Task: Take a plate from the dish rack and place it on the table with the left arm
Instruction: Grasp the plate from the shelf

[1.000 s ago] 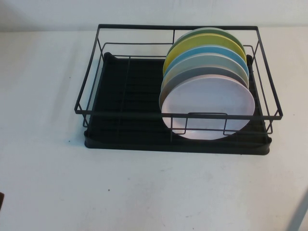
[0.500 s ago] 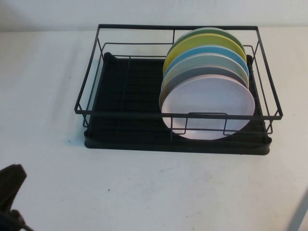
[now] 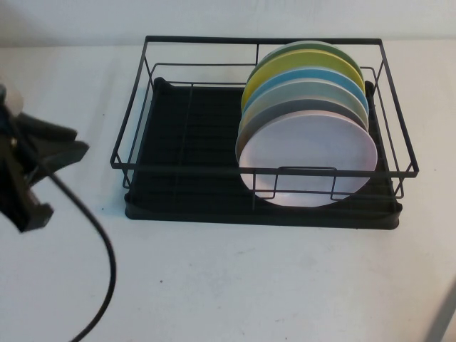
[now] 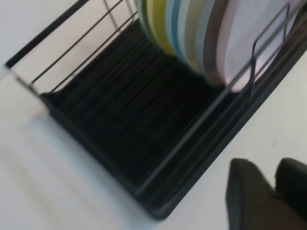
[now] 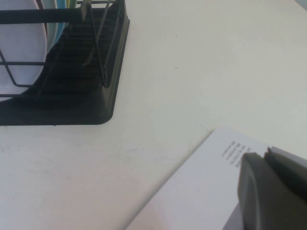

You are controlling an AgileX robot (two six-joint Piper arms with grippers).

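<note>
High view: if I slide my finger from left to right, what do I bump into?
Left gripper over the table, then the dish rack, then the pink plate standing in the rack's right part. The right gripper shows only in its wrist view.

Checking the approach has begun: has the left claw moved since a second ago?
Yes. The left claw has come up from the near table edge toward the dish rack's left side. The right claw stays low.

Matte pale plate (image 3: 306,160) in black wire dish rack (image 3: 263,107), ribbed base.
</note>
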